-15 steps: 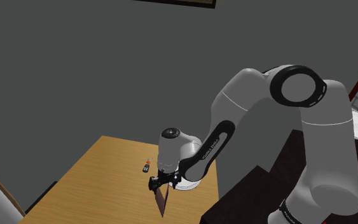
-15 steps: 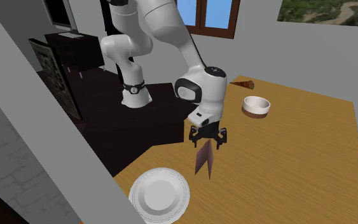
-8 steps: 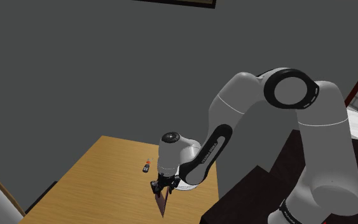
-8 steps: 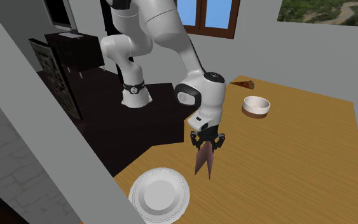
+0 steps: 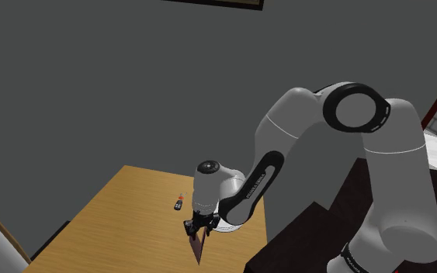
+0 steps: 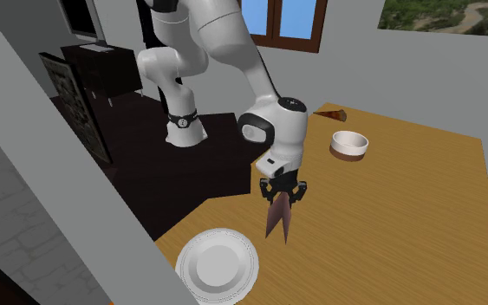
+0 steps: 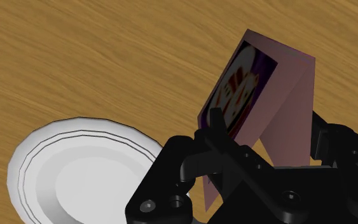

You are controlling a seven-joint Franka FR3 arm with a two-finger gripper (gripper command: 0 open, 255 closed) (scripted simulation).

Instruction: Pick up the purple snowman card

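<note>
**Pinched at the fold, not yet lifted**

The purple snowman card [image 6: 277,222] stands as a folded tent on the wooden table [image 6: 389,225], near the edge closest to my stand. Its lower edges seem to rest on the wood. The printed face is purple with a red and white picture, and the other leaf looks plain pinkish.

My gripper [image 6: 283,191] comes down on it from straight above, and my 2 fingers are closed in on the ridge of the fold. In the wrist view, 1 finger [image 7: 214,125] presses against the printed face while the other sits behind the plain leaf. I judge that I have the card clamped, high up and close to the fold.

The worry is the hold itself. 2 thin leaves squeezed together can slide against each other, so if I rise quickly the card may slip out or leave 1 leaf behind. The pinch also appears to sit towards 1 end of the ridge, so the free end could swing down as the weight comes off the table.

A white plate [image 6: 186,260] lies just beside the card, and a dangling corner could catch its rim. The white bowl [image 6: 348,152] is well apart and no concern.
</note>
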